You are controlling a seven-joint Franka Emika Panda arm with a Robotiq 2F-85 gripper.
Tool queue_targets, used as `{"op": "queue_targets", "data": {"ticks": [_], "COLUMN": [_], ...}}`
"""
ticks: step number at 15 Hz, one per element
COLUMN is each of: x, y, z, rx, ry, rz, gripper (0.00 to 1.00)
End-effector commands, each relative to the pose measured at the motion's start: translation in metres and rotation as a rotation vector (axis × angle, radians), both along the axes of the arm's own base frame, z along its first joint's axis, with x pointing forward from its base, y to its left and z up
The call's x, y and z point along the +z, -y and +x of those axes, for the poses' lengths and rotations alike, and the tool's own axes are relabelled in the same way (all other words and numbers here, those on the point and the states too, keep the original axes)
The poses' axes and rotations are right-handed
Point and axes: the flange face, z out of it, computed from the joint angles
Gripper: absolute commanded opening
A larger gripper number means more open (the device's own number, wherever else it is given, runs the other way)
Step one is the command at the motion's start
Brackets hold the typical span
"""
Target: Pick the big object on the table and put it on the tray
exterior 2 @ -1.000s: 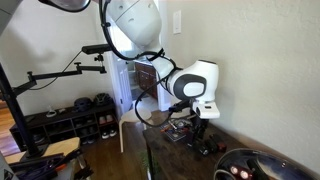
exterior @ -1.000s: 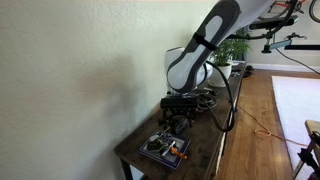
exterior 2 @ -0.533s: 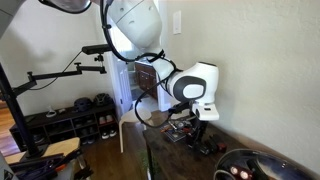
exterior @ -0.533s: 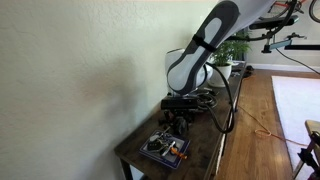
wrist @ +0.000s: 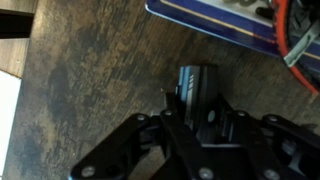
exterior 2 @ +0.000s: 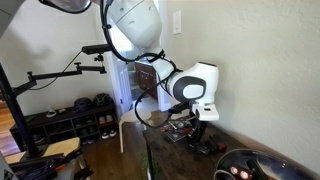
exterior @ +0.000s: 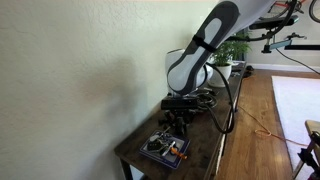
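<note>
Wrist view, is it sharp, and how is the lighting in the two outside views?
Wrist view: soft, table grain smeared, gripper dark. In an exterior view, a soft shadow lies on the wall; in an exterior view, the round tray sits dim, cut by the bottom edge.

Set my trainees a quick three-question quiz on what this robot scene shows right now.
1. True or false: the hand hangs above the dark wooden table.
2. The orange-handled tool lies in: A) the small square tray; B) a white pot; C) a shoe rack.
3. Fill in: in an exterior view, the big dark tray with a raised rim is ____ in shape.
Key: 1 true; 2 A; 3 round.
</note>
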Motion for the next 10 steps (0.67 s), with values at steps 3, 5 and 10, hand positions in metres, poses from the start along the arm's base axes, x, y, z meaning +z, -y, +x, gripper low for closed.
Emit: {"op": "queue_targets", "data": {"ticks": [3, 5, 10], "x": [0.024, 0.034, 0.062], "y": [0.001, 0.002, 0.005], "z": [-0.019, -0.023, -0.031], "rx": [0.002, 0.005, 0.002], "ry": [0.045, 0.061, 0.093], "rz": [-0.008, -0.012, -0.018], "gripper": [0.15, 0.15, 0.15]}}
